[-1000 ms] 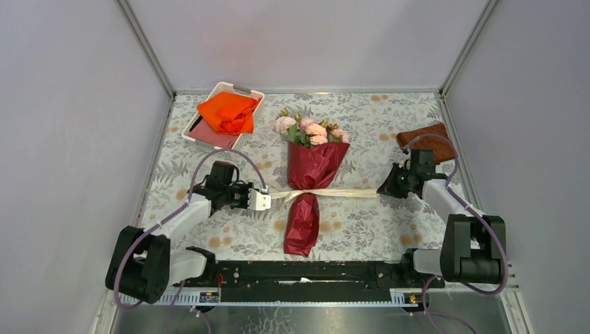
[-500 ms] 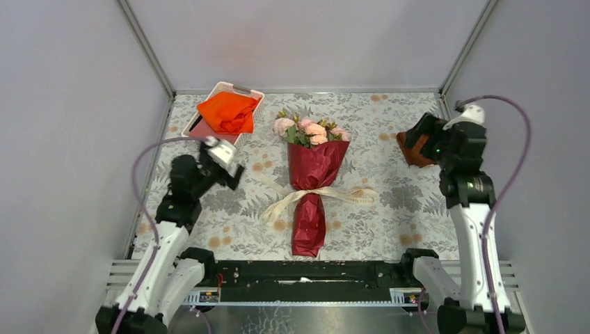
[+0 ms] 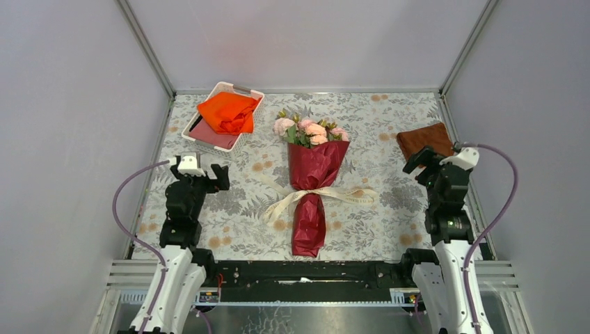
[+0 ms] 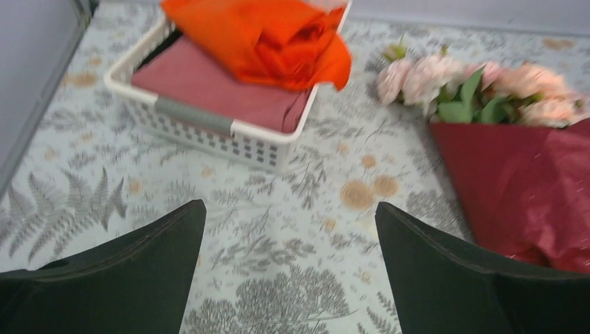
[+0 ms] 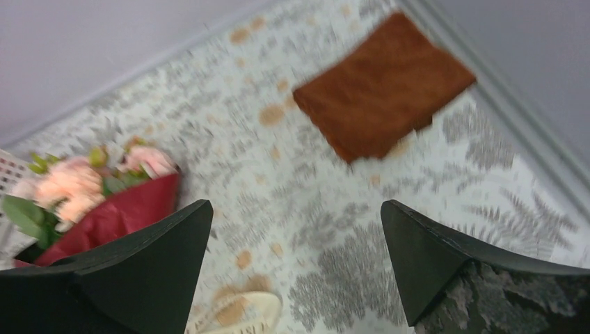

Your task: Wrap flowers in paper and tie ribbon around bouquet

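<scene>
Top external view is showing you the bouquet (image 3: 311,182) lying on the table (image 3: 389,132) with the ribbon (image 3: 327,194) knotted at its waist, so your left gripper (image 3: 202,177) and right gripper (image 3: 426,165) are hanging spread wide and empty, well to either side, probably because the tying looks finished.

- Top view: stems are hidden inside the paper (image 3: 311,174). Lettering on the ribbon (image 3: 348,195) is too small to read.
- The near corner of the brown cloth (image 3: 426,138) is covered by the right gripper (image 3: 419,163).
- The orange cloth (image 3: 226,111) hides most of what lies in the basket (image 3: 188,130).
- Left wrist view: bouquet (image 4: 515,139) is cut off by the right edge, its lower half beyond the frame. The basket's far end is cropped at the top.
- Right wrist view: everything is smeared. The bouquet is cropped at the left, and only one ribbon end shows at the bottom edge.
</scene>
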Controlling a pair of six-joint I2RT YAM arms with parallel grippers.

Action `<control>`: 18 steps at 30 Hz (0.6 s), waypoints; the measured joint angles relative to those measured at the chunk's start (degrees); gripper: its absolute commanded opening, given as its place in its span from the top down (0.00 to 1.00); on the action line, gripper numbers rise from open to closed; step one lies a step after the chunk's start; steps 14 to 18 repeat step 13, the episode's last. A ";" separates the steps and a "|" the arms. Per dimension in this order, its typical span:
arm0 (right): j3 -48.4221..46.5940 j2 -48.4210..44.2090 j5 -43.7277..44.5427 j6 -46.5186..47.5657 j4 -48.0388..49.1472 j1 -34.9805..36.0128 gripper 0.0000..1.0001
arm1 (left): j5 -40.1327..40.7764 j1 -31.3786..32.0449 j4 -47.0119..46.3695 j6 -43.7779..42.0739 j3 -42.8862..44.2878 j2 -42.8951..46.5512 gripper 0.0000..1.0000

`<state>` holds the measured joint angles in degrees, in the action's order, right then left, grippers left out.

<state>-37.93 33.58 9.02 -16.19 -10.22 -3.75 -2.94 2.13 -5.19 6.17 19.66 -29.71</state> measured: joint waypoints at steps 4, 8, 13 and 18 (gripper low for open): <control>10.34 -2.67 0.81 -3.74 2.47 0.00 0.00 | 0.00 -1.20 -1.38 0.28 -5.60 1.53 0.01; 16.52 -6.93 0.96 -6.71 6.88 0.00 0.00 | -0.96 -2.99 -5.01 0.13 -9.79 3.26 0.01; 20.15 -11.13 3.10 -11.28 10.75 0.00 0.00 | -3.74 -6.16 -6.12 0.09 -11.23 1.66 0.01; 20.15 -11.13 3.10 -11.28 10.75 0.00 0.00 | -3.74 -6.16 -6.12 0.09 -11.23 1.66 0.01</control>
